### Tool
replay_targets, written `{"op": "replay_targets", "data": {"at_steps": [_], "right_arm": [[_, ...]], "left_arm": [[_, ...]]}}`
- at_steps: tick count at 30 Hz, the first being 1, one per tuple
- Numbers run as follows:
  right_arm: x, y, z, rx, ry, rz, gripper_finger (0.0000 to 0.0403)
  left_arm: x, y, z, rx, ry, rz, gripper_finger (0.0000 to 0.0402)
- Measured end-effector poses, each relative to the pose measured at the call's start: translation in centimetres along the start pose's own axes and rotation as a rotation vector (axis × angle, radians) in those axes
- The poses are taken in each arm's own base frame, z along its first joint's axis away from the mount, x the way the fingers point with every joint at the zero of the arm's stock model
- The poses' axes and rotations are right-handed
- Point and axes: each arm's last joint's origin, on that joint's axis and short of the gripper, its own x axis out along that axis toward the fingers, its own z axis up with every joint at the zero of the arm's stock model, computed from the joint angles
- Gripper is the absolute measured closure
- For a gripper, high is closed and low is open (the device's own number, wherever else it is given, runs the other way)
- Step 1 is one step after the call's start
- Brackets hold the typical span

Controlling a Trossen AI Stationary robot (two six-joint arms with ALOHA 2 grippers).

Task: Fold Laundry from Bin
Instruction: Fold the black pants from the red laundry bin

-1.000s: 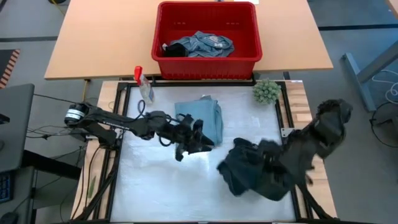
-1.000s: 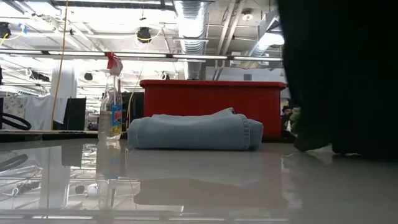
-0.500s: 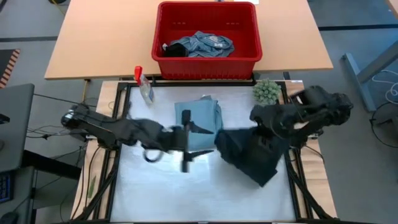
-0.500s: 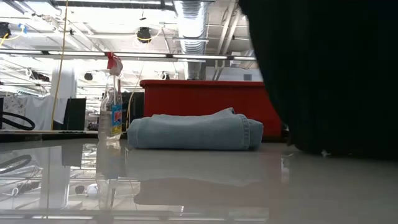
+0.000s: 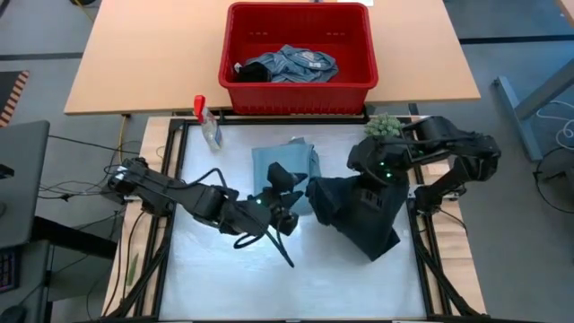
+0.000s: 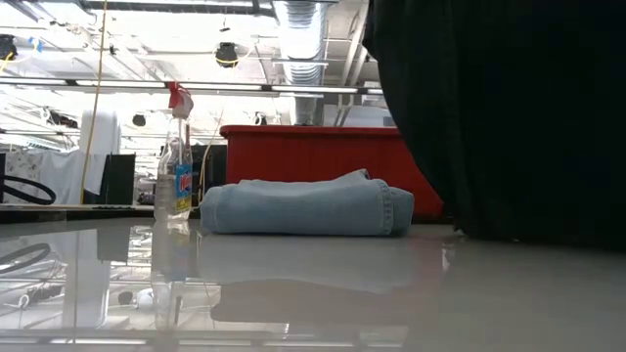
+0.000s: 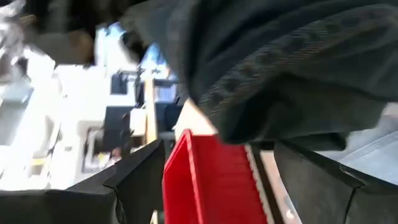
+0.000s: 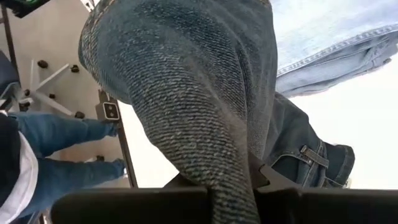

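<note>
While the right gripper point(image 5: 375, 175) pinches the dark jeans point(image 5: 357, 212) and holds them hanging over the table's right half, the left gripper point(image 5: 285, 199) sits just beside their edge with fingers spread. Folded light blue jeans point(image 5: 289, 170) lie mid-table, near the red bin point(image 5: 298, 85), which holds more laundry point(image 5: 289, 65).

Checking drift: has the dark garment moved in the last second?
Yes. The dark garment has moved back toward the bin and slightly left, beside the folded light-blue garment, held by the right tool.
</note>
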Motion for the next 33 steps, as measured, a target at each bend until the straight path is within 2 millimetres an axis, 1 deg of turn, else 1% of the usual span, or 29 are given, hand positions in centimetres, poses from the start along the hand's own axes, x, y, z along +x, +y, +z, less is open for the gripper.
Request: {"op": "replay_targets", "data": {"at_steps": [4, 9, 12, 16, 19, 21, 24, 26, 28, 33], "right_arm": [[0.0, 0.3, -0.2, 0.009, 0.005, 0.009, 0.0363], [0.3, 0.7, -0.2, 0.020, 0.015, 0.012, 0.0363], [0.6, 0.9, -0.2, 0.023, 0.020, 0.013, 0.0362], [1.0, 1.4, -0.1, 0.013, 0.034, 0.026, 0.0362], [1.4, 1.9, 0.0, -0.015, 0.049, 0.075, 0.0362], [1.7, 2.2, 0.1, -0.029, 0.054, 0.082, 0.0362], [2.0, 2.3, 0.2, -0.034, 0.058, 0.082, 0.0362], [2.1, 2.3, 0.2, -0.035, 0.060, 0.082, 0.0362], [2.1, 2.3, 0.2, -0.036, 0.060, 0.082, 0.0362], [2.0, 2.3, 0.2, -0.038, 0.069, 0.100, 0.0362]], "left_arm": [[0.5, 0.0, 0.2, -0.020, -0.123, -0.062, 0.0111], [0.8, 0.9, 0.5, -0.099, -0.185, -0.016, 0.0111], [1.0, 1.1, 0.6, -0.137, -0.237, -0.030, 0.0111], [1.0, 1.0, 0.7, -0.126, -0.302, -0.070, 0.0111], [1.6, 0.3, 0.8, -0.092, -0.286, -0.085, 0.0111], [1.7, 0.1, 0.8, -0.080, -0.289, -0.102, 0.0111], [1.5, 0.2, 1.0, -0.085, -0.360, -0.130, 0.0118], [1.3, 0.1, 1.2, -0.088, -0.379, -0.132, 0.0139], [1.2, 0.1, 1.3, -0.090, -0.385, -0.130, 0.0175], [1.3, 0.2, 1.3, -0.123, -0.381, -0.135, 0.0296]]}}
